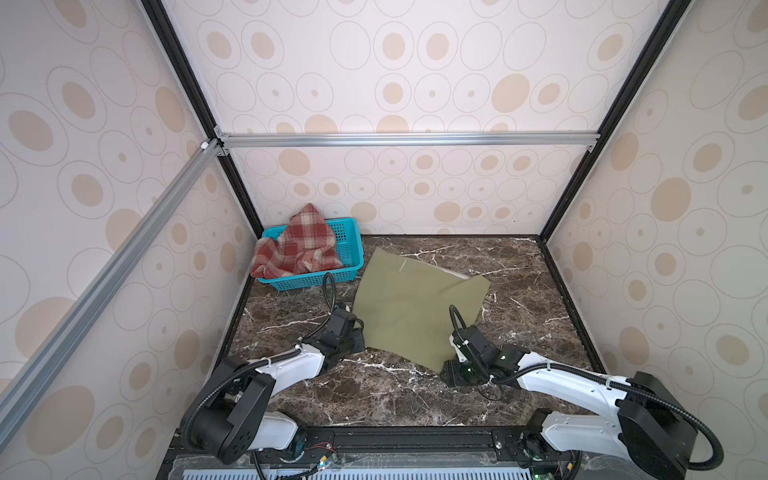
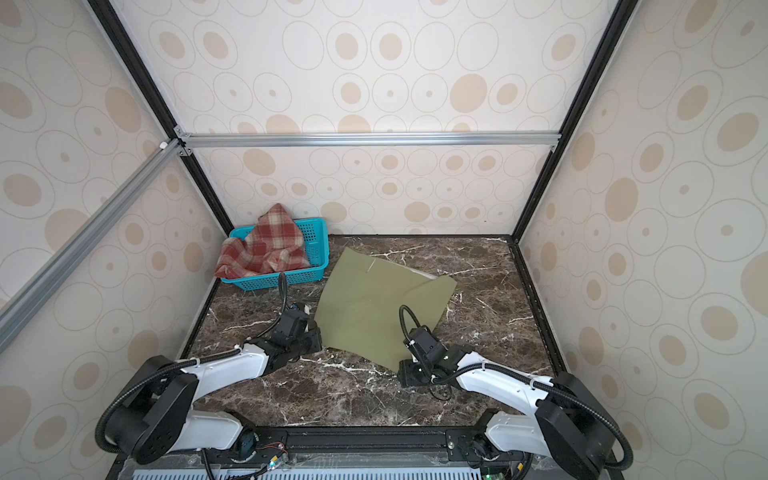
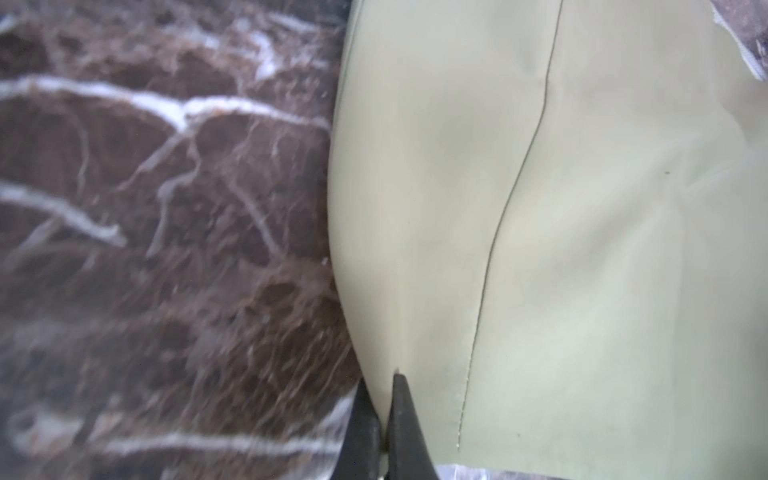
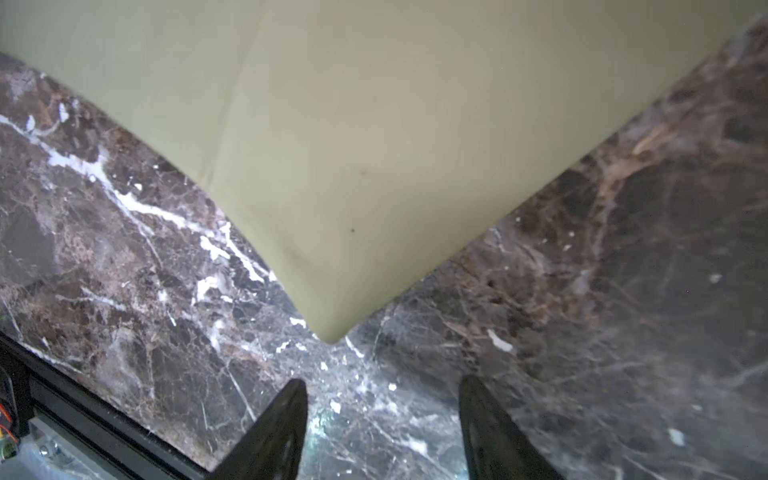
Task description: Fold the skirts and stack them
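right gripper (image 4: 382,384): nearest the robot's base, low over the surface (image 1: 415,399); fingers spread apart with nothing between them. The near corner of the olive-green skirt (image 4: 374,124) lies just ahead of the fingertips, not touching them. In both top views the gripper (image 1: 455,372) (image 2: 409,372) sits at that corner.
left gripper (image 3: 384,399): fingers pinched together on the left edge of the olive-green skirt (image 3: 582,249), cloth caught between them; in a top view it (image 1: 357,338) meets the skirt's near-left corner.
olive-green skirt (image 1: 415,307) (image 2: 374,307): spread mostly flat in the middle of the dark marbled surface, between the two arms and reaching away from them; a seam runs along it in the left wrist view.
lining (image 1: 455,274): a pale strip showing at the skirt's far right edge.
basket (image 1: 347,245): teal, perforated, in the far left corner, just beside the skirt's far corner.
plaid skirt (image 1: 299,249) (image 2: 266,249): red and cream, crumpled in the basket, spilling over its left rim.
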